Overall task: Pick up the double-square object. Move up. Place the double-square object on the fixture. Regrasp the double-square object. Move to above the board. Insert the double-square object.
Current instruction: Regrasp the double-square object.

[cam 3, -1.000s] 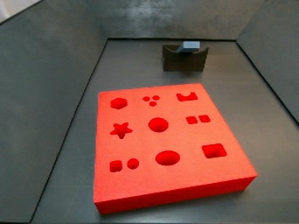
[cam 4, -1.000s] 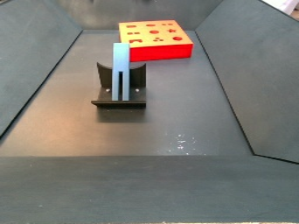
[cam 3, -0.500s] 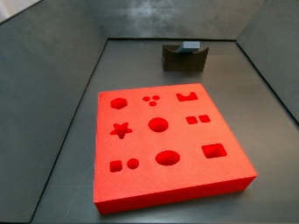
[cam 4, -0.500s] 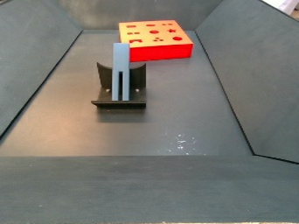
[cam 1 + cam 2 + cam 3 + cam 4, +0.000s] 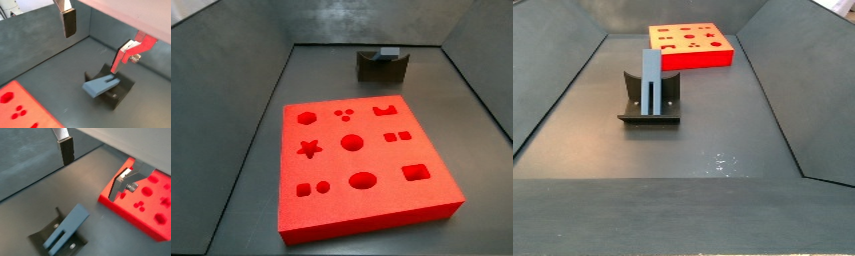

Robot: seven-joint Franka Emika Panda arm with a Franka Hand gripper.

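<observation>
Side view, near to far: double-square object (image 5: 651, 80) leaning in the fixture (image 5: 648, 108), board (image 5: 692, 47) well beyond. In both wrist views, gripper (image 5: 100, 35) above the fixture, spread wide, pinching nothing. Likely stiff, light, smooth-sided; best taken near the upper end, pads on the flat faces.

The slim grey-blue double-square bar (image 5: 652, 80) leans at a slant in the notch of the small dark fixture block (image 5: 651, 108). The thick bright red board (image 5: 365, 165) with shaped holes lies flat, well apart from them. The pincer (image 5: 97, 40) hangs open above the fixture, empty.
</observation>
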